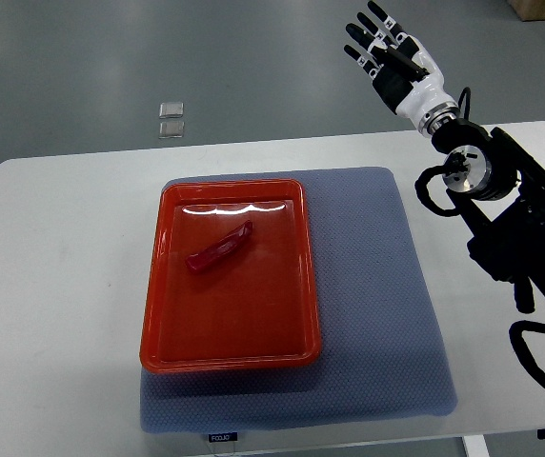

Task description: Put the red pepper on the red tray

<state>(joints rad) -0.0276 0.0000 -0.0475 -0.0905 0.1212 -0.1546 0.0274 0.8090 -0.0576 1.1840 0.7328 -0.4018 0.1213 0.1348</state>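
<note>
A: Where's the long, glossy red pepper (pixel 220 248)?

B: Lying slantwise inside the shallow red plastic tray (pixel 231 354), toward its far half, touching nothing else.

A: The tray?

B: On the grey-blue textured mat (pixel 387 305), left of the mat's middle. The mat covers the centre of the white table (pixel 53 286).

A: Arms?

B: Right hand (pixel 392 52), black fingers on a white palm, is raised past the table's far right edge, fingers spread apart, empty, well apart from the tray.

A: Floor?

B: Two small clear square objects (pixel 171 119) beyond the far edge.
</note>
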